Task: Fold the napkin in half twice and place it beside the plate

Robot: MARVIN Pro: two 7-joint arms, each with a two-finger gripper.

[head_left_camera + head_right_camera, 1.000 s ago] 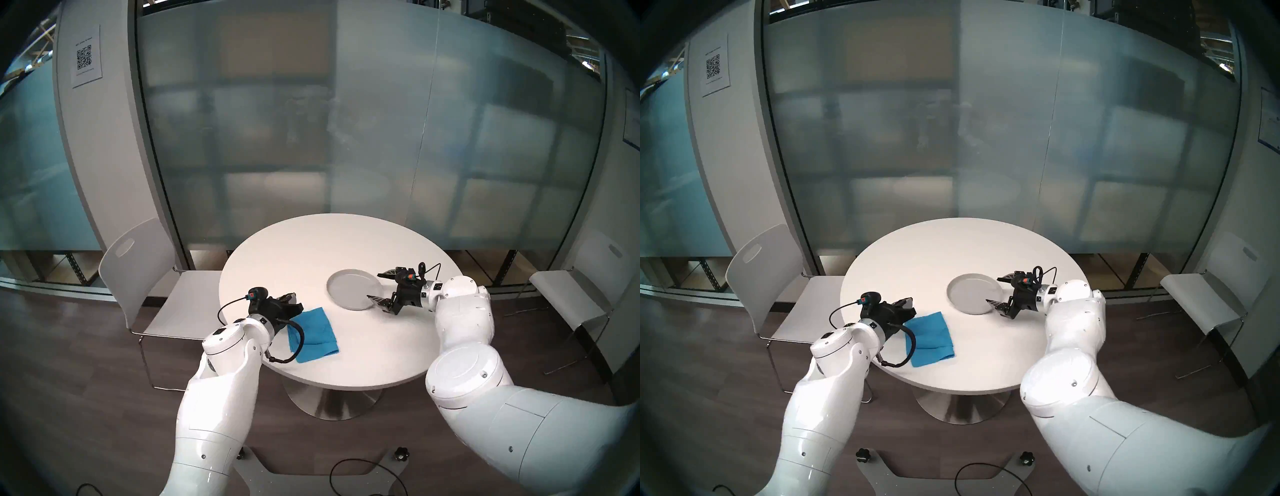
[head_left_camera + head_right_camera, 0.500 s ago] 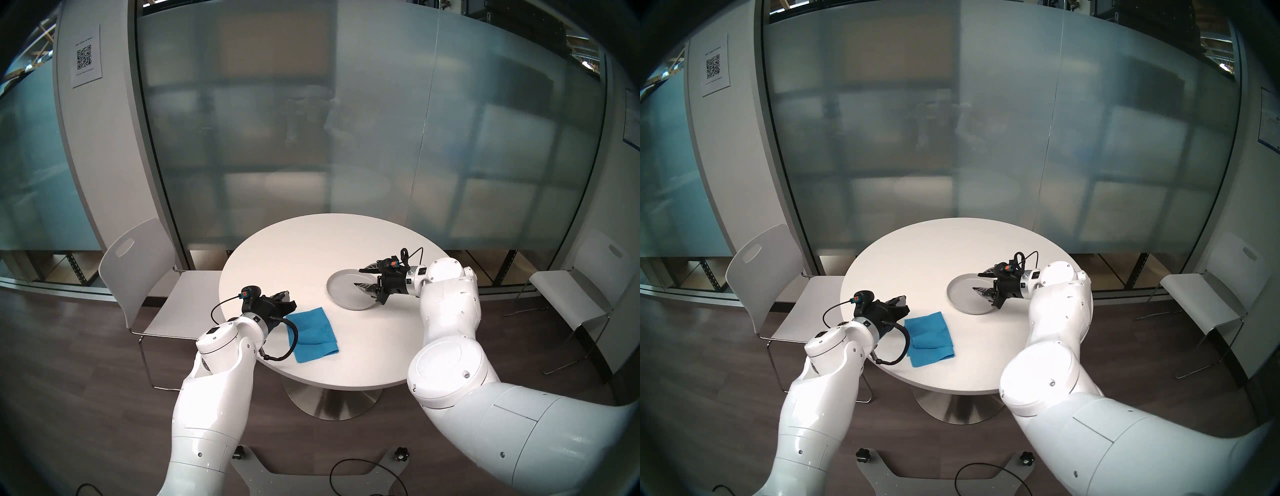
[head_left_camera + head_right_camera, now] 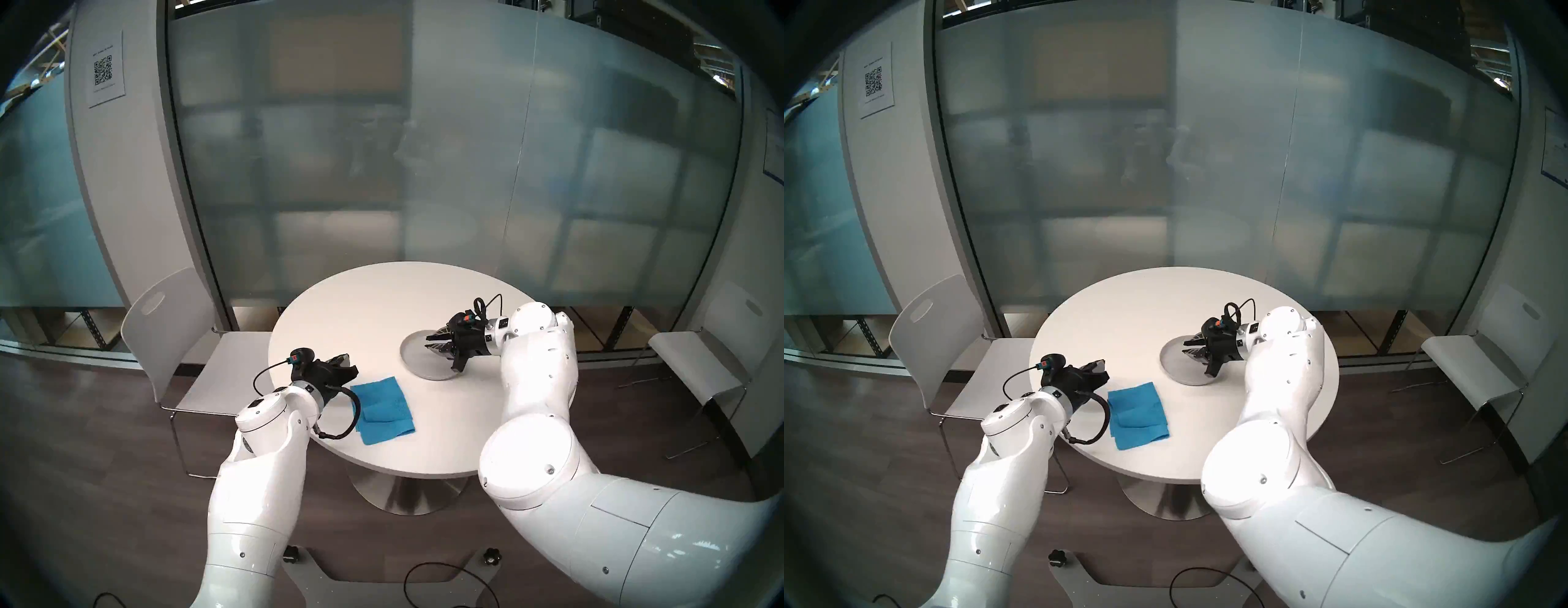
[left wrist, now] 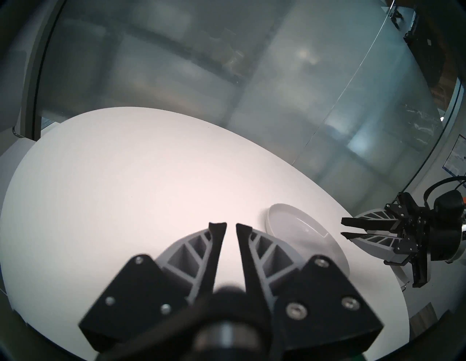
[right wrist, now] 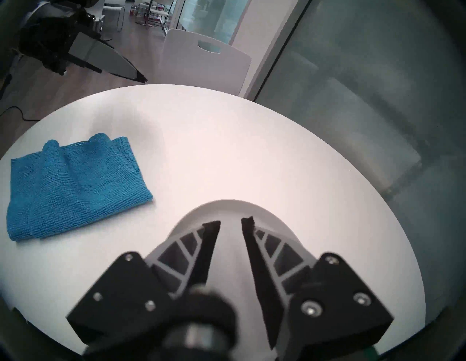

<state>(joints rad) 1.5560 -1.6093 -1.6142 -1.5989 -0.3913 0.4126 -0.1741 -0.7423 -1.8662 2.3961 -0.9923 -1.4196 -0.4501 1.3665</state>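
— Where's the napkin (image 3: 384, 409) now?

— Lying on the round table (image 3: 365, 305), near the front edge on the robot's left side, folded into a smallish rectangle with a ridge across it. Nothing's holding it. The plate (image 3: 413, 354) sits close to it, further back and to the right.

— And the hands?

— The left gripper (image 4: 230, 228) hangs just left of the napkin, its fingers nearly together with a thin gap, nothing between them. The right gripper (image 5: 230, 223) hovers above the plate, its fingers also narrowed with a small gap, and empty.

— So which step is this?

— Folding looks done, or close to it; I can't count the layers from here. I'd say the placing is done too: the cloth is already beside the plate.

— What does that leave?

— The hands only need to draw back; the cloth can stay where it is.

— Count it up for me.

— One napkin, one plate, one table, two chairs (image 3: 169, 339), two grippers.
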